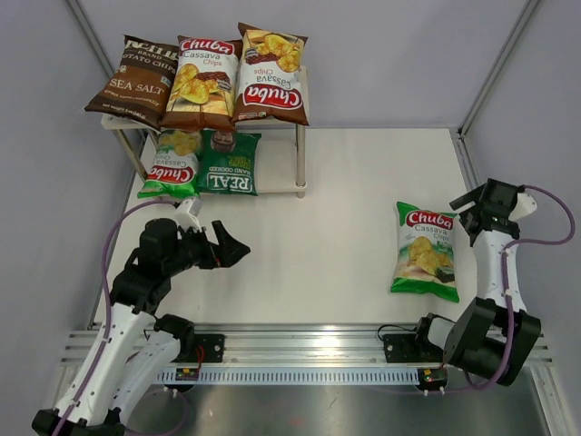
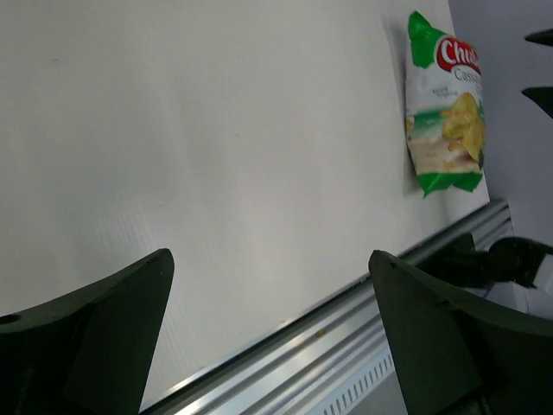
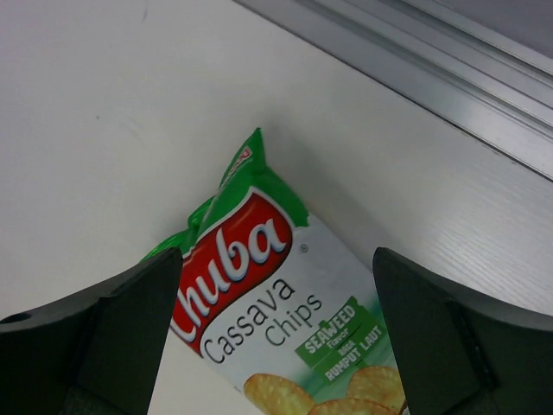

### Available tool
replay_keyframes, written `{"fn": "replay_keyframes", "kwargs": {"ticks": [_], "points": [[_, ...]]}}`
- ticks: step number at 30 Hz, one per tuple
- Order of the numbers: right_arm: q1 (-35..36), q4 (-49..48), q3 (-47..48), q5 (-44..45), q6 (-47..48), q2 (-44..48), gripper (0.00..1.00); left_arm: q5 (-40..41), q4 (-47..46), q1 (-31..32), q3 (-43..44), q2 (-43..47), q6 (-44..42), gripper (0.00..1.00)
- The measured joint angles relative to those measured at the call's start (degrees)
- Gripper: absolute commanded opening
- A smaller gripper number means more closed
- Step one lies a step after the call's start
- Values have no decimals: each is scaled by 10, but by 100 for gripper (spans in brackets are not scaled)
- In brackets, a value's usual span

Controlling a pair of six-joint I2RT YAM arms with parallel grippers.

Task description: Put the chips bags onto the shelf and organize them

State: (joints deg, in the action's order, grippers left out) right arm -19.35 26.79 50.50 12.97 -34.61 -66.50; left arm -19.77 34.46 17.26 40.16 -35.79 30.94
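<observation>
The shelf (image 1: 300,98) stands at the back left. Its top board holds the dark brown Sea Salt bag (image 1: 134,80) and two brown Chuba bags (image 1: 203,82) (image 1: 271,74). Its lower board holds a green Chuba bag (image 1: 171,164) and the dark green REAL bag (image 1: 230,163). Another green Chuba bag (image 1: 425,250) lies flat on the table at the right; it also shows in the left wrist view (image 2: 445,102) and the right wrist view (image 3: 285,311). My right gripper (image 1: 468,211) (image 3: 275,346) is open just above that bag's top end. My left gripper (image 1: 231,247) (image 2: 270,346) is open and empty in front of the shelf.
White walls enclose the table on the left, back and right. An aluminium rail (image 1: 300,343) runs along the near edge; it also shows in the left wrist view (image 2: 346,346). The right arm's cable (image 1: 545,238) loops by the right wall.
</observation>
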Motion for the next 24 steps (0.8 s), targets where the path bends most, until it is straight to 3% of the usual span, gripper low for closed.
{"fn": "replay_keyframes", "kwargs": {"ticks": [6, 9, 14, 21, 24], "points": [[-85, -47, -1, -114, -18, -114, 100, -85, 23, 1, 0, 64, -38, 99], [-96, -80, -7, -188, -18, -182, 100, -127, 19, 1, 0, 70, -46, 99], [-99, -140, -35, -279, -15, -215, 99, -162, 19, 2, -2, 79, -53, 99], [-100, -261, -106, -373, -42, -232, 85, -182, 13, 2, -3, 87, -55, 99], [-98, -306, -138, -395, -56, -224, 64, -187, -1, 2, -10, 84, -52, 99]]}}
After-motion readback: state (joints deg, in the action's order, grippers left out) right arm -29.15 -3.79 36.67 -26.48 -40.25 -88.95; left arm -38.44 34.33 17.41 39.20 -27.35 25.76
